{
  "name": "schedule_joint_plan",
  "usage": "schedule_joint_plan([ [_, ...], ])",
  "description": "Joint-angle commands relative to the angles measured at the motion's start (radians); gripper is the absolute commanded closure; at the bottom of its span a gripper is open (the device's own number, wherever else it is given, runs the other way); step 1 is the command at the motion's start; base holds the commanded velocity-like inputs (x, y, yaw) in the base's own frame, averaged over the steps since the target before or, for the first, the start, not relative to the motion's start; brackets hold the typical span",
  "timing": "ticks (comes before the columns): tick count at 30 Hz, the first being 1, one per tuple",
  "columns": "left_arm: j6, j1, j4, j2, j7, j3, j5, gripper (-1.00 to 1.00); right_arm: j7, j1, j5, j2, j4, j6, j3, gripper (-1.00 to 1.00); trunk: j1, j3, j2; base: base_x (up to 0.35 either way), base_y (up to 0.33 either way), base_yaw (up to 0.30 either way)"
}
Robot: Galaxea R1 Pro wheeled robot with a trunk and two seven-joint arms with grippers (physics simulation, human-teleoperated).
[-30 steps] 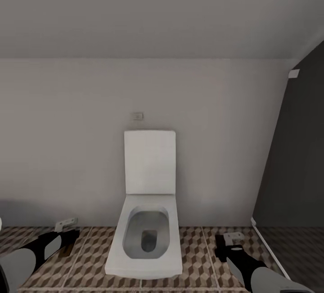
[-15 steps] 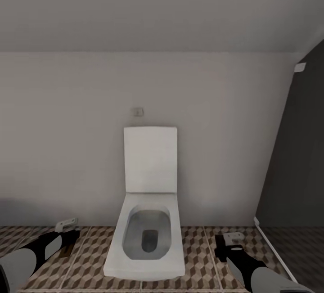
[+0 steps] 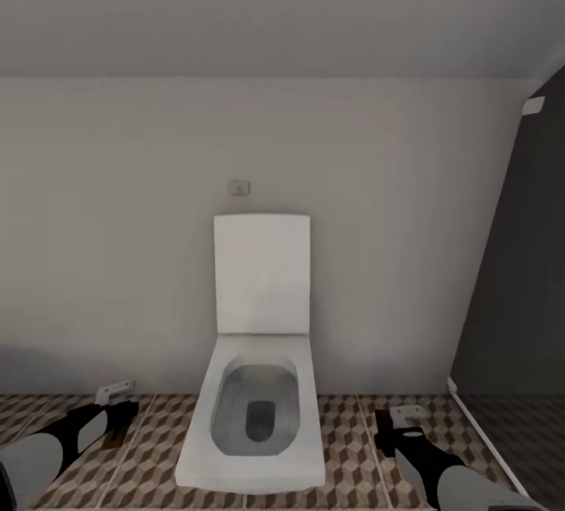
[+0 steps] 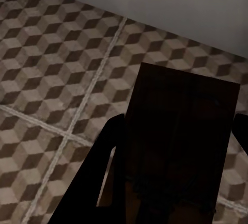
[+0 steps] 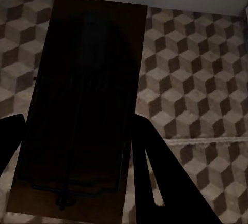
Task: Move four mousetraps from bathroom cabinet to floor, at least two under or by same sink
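Note:
My left gripper [image 4: 178, 121] is shut on a mousetrap [image 4: 181, 131], a dark flat board with wire that hangs over the bathroom floor [image 4: 57, 64] of cube-patterned tiles. My right gripper [image 5: 77, 123] is shut on a second mousetrap [image 5: 85, 95] above the same tiling [image 5: 196, 79]. In the head view the left gripper [image 3: 118, 410] sits low at the left with a brown edge of its mousetrap [image 3: 116, 438] under it. The right gripper [image 3: 395, 425] sits low at the right. The cabinet and the bathroom sink are out of view.
A white toilet [image 3: 255, 417] with its lid raised stands straight ahead against a pale wall [image 3: 118, 260], between my two arms. A dark panel [image 3: 518, 299] rises at the right with a white strip along its foot. Tiled floor [image 3: 353, 432] lies either side of the toilet.
The whole head view has shifted: the toilet looks slightly larger and the wall's top edge sits higher, so the camera has moved closer. Both arms keep their places in the picture.

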Motion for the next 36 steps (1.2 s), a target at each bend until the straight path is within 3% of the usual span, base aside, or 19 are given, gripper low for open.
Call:
schedule_joint_plan([
  [1,0.004,0.0,-0.004,0.001,0.008,-0.007,0.007,1.0,-0.001,0.0,0.005,0.0,-0.002,0.007,0.001,1.0,0.004,-0.004,-0.008,0.045,0.0,0.0],
  [19,0.004,0.0,-0.004,0.003,0.009,-0.007,0.007,1.0,-0.001,0.0,0.003,0.0,-0.002,0.007,0.001,1.0,0.073,-0.061,-0.134,0.004,0.0,0.0],
  [25,0.005,0.0,-0.004,0.002,0.009,-0.007,0.007,1.0,-0.001,0.0,0.004,0.0,-0.002,0.007,0.001,1.0,0.096,-0.079,-0.176,0.173,0.055,0.0],
  [36,0.004,0.0,-0.004,0.002,0.009,-0.007,0.007,1.0,-0.001,0.0,0.004,0.0,-0.002,0.007,0.001,1.0,0.101,-0.122,-0.178,0.024,0.007,0.0],
])
